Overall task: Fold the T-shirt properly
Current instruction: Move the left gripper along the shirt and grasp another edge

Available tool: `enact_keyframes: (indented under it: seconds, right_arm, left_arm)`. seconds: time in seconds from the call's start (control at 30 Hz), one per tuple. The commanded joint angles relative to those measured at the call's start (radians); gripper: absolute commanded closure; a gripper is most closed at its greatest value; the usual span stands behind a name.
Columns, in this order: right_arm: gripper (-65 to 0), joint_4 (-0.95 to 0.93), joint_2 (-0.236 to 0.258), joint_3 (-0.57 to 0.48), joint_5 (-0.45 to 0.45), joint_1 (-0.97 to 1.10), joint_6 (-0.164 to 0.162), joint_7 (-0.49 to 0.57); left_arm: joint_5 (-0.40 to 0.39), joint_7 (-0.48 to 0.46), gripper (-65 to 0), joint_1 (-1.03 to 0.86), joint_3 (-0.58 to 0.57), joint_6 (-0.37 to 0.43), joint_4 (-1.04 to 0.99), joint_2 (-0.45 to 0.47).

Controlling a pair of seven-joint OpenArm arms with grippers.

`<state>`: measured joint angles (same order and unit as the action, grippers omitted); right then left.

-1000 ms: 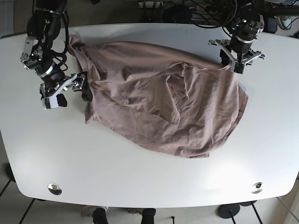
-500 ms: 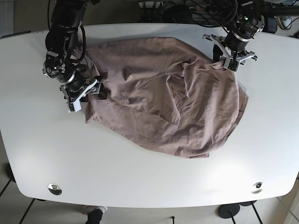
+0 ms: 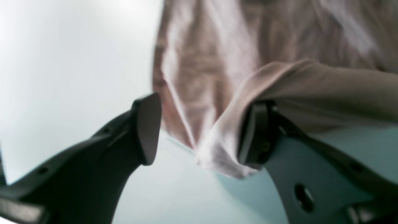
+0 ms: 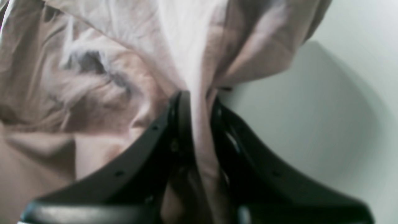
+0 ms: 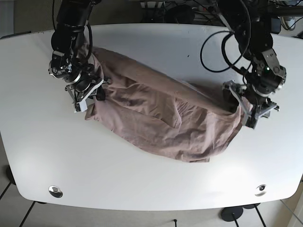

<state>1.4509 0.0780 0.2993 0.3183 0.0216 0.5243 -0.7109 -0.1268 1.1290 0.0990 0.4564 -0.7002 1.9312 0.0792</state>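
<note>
The mauve T-shirt (image 5: 161, 113) lies crumpled across the middle of the white table (image 5: 142, 184). On the base view's left, my right gripper (image 5: 91, 97) sits at the shirt's left edge. The right wrist view shows that gripper (image 4: 197, 105) shut, a fold of the T-shirt (image 4: 93, 93) pinched between its fingers. My left gripper (image 5: 244, 112) is at the shirt's right edge. In the left wrist view it (image 3: 200, 130) stands open, fingers wide apart, with a fold of the T-shirt (image 3: 211, 62) hanging between them and draped over the right finger (image 3: 255, 133).
Cables and dark equipment (image 5: 189, 12) crowd the table's far edge. Two round metal fittings (image 5: 55, 191) (image 5: 260, 190) sit near the front corners. Bare table surface lies in front of the shirt and to either side of it.
My left arm has swung from the back right down to the shirt's right side, and the shirt's far right edge came with it. The right gripper shifted slightly at the left edge.
</note>
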Motion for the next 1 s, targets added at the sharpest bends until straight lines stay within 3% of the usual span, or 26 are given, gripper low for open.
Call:
enact_keyframes:
  seconds: [0.03,0.13,0.33,0.43,0.5,0.53,0.7,0.77,0.83,1.0]
  right_arm:
    - [-2.4,0.02,0.007,0.001,0.017,-0.016,0.004,0.021]
    - [-2.4,0.024,0.007,0.001,0.018,-0.016,0.004,0.021]
    - [-2.4,0.021,0.007,0.002,0.02,-0.013,0.004,0.021]
    - [-2.4,0.018,0.007,0.002,0.02,-0.013,0.004,0.021]
    - [-2.4,0.018,0.007,0.002,0.018,-0.013,0.004,0.021]
    - [-2.4,0.018,0.007,0.001,0.018,-0.015,0.004,0.021]
    - [-2.4,0.018,0.007,0.001,0.012,-0.016,0.004,0.021]
    - [-2.4,0.018,0.007,0.001,0.012,-0.016,0.004,0.021]
    - [-2.4,0.018,0.007,0.001,0.012,-0.016,0.004,0.021]
    - [-2.4,0.02,0.007,0.001,0.015,-0.015,0.004,0.021]
  left_arm:
    - [-0.01,-0.007,-35.1,0.107,0.002,0.002,-0.063,0.035]
    - [-0.104,0.066,-35.1,0.17,0.0,0.002,-0.135,0.078]
    - [-0.455,0.116,-35.3,0.081,0.012,0.002,-0.154,0.161]
    - [-0.709,0.159,-35.3,0.026,0.04,0.002,-0.223,0.176]
    - [-0.773,0.178,-35.3,0.012,0.04,0.002,-0.243,0.193]
    - [-0.768,0.165,-35.1,0.011,0.048,0.002,-0.246,0.193]
    - [-0.564,0.023,-35.1,0.077,0.091,0.002,-0.307,0.192]
    - [-0.457,-0.048,-35.1,0.147,0.074,0.057,-0.381,0.192]
    - [-0.345,-0.134,-35.1,0.244,0.04,0.133,-0.511,0.195]
    - [-0.19,-0.333,-35.1,0.459,-0.041,0.139,-0.899,0.199]
